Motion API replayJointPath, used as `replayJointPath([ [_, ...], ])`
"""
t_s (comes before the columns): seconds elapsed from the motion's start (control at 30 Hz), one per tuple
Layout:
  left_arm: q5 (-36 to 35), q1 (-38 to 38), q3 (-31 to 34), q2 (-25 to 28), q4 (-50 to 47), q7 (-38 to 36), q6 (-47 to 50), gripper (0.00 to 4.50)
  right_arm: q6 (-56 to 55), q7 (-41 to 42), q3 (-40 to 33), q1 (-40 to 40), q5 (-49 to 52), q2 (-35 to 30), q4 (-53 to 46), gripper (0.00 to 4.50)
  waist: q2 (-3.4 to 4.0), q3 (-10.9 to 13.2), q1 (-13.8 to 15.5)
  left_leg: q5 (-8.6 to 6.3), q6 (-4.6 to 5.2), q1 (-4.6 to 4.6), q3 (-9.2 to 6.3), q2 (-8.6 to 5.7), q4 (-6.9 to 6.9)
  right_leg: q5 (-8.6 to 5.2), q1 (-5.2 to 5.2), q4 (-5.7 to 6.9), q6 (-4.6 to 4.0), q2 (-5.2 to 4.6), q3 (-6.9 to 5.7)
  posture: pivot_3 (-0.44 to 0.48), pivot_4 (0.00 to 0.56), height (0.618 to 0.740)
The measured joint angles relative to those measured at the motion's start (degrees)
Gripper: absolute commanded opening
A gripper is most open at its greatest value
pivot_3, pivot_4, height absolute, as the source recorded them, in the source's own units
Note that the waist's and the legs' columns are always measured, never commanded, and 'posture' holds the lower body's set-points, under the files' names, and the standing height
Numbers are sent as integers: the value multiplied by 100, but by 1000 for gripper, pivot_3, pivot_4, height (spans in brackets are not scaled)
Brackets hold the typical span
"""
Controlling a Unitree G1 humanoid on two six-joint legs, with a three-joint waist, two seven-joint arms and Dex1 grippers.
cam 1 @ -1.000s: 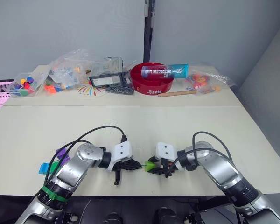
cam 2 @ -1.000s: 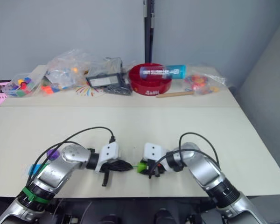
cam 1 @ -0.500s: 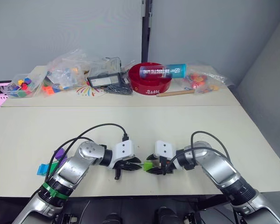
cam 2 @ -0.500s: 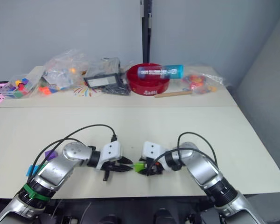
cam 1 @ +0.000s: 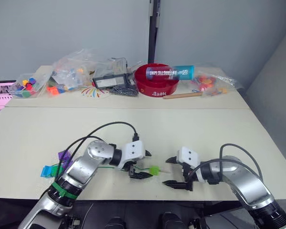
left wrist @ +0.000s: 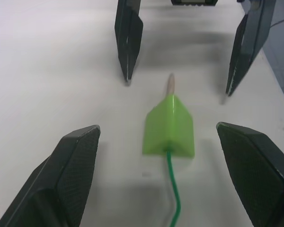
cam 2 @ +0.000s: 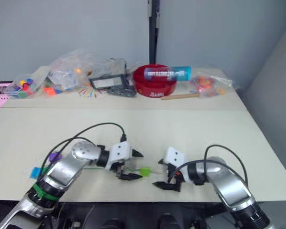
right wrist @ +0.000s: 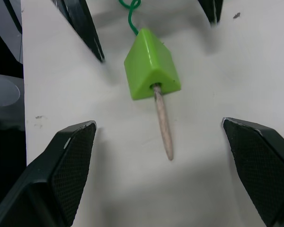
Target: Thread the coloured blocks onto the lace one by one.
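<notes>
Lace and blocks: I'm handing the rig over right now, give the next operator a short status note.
Left gripper: open, holding nothing. Right gripper: open, holding nothing.
The light green plastic block lies on the table between them, on the thin green lace, whose pale stiff tip pokes out the far side.
A purple block and sky blue block wait by the left arm.
Done: one block on. Left: thread the others.

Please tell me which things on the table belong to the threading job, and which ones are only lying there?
For the job:
- light green block, on the lace
- purple block
- sky blue block

Only lying there:
- red bowl
- bags of toy pieces
- wooden stick
</notes>
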Motion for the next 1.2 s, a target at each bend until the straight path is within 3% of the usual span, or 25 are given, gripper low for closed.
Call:
replayJointPath([
  [0.13, 127, 0, -207, -93, 270, 0, -114, 4147, -95, -134, 57, -37, -57, 46, 36, 4500, 0, 0, -44, 0, 0, 0, 0, -1, 0, 0, 0, 0, 0, -1, 0, 0, 150, 731],
  [0.33, 239, -6, -226, -35, 323, -45, -262, 2226, -92, -176, 281, -203, -104, 61, 105, 4500, 0, 0, -39, 0, 0, 0, -3, -1, 0, 0, 3, -1, 1, -1, -1, 0, 150, 731],
  [0.43, 240, -8, -223, -45, 323, -40, -270, 1361, -85, -189, 341, -216, -101, 66, 105, 3723, 0, 0, -36, 0, 0, 0, -3, -1, 0, 0, 3, -1, 1, -2, -1, 0, 150, 731],
  [0.8, 249, -39, -231, -45, 346, -88, -272, 1323, -232, -121, 452, -229, -192, -68, 146, 10, 0, 0, -37, 0, 0, 6, -3, -1, 0, 0, 8, -1, 1, -1, -1, 0, 150, 731],
  [0.93, 243, -57, -229, 24, 350, -165, -289, 1323, -338, -96, 506, -299, -211, -78, 242, 0, 0, -1, -48, 0, 0, 9, -2, -1, 0, 0, 10, 0, 0, -1, -1, 0, 150, 731],
  [1.07, 198, 31, -91, 446, 231, -340, -326, 1323, -430, -59, 579, -460, -214, -75, 401, 0, 1, -1, -86, 0, 0, 12, -2, 3, 0, 0, 9, 2, -1, 2, 0, 0, 150, 731],
  [1.2, 9, 538, 422, 1441, 31, -605, -695, 1323, -447, 21, 598, -662, -239, -162, 494, 0, 1, -1, -164, -1, 1, 13, -1, 17, -1, 1, 2, 6, -6, 11, 0, 0, 150, 731],
])
